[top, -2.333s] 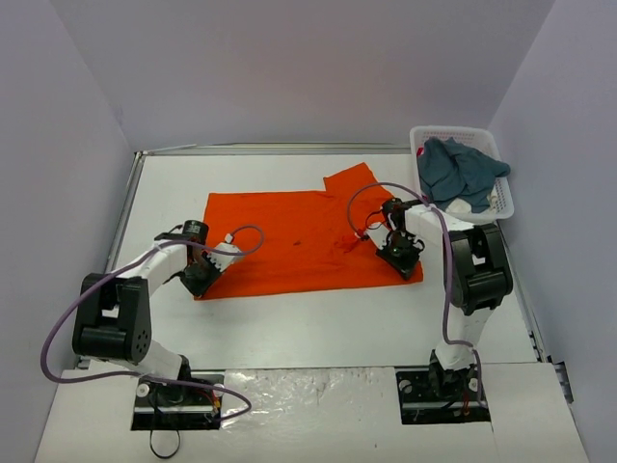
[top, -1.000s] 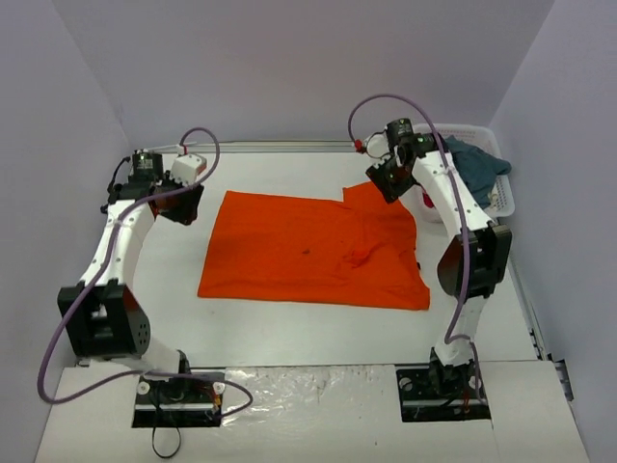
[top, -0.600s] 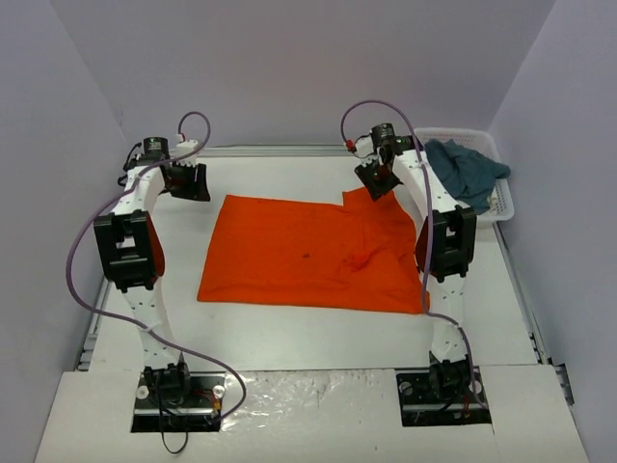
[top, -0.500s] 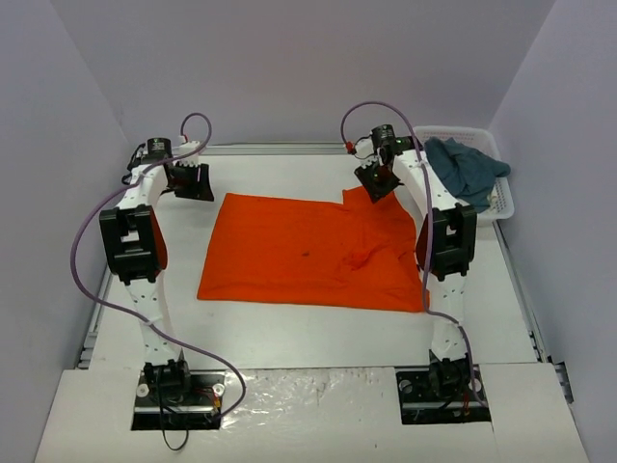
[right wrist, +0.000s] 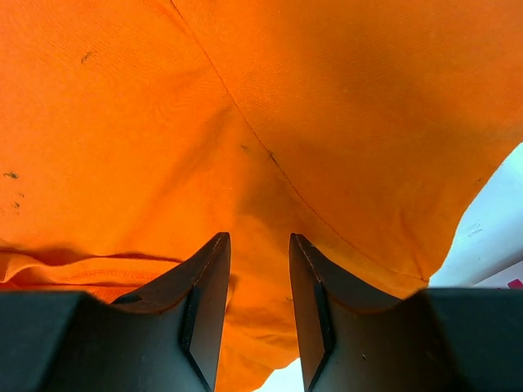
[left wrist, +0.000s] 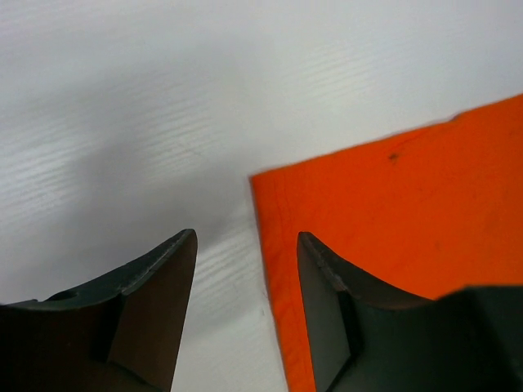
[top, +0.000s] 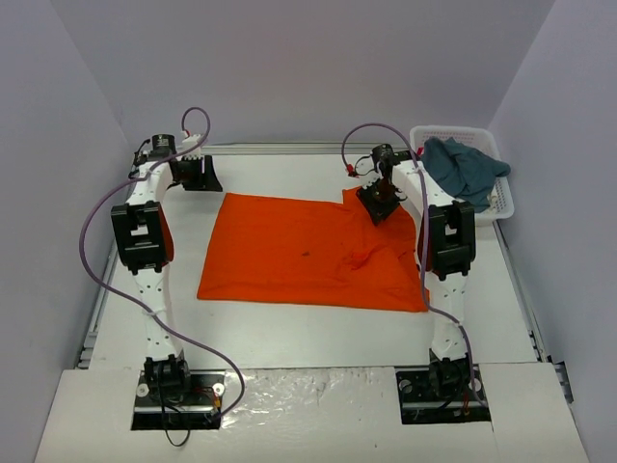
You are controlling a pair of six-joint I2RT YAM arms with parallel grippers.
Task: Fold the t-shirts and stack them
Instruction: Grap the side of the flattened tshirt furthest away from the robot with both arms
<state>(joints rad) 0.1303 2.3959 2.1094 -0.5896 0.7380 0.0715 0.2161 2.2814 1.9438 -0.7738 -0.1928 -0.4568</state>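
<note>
The orange t-shirt [left wrist: 392, 212] runs off the left wrist view's right edge. From above, we find the right tool [top: 379, 206] covers part of its far corner; the teal t-shirt [top: 463, 169] hides most of the basket [top: 439, 129] interior.

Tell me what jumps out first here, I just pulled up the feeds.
The bright orange t-shirt spread flat on the white table dominates. The left gripper hangs open by its far left corner, the right gripper low over its far right corner. A teal-blue t-shirt is heaped in the white basket, far right.
</note>
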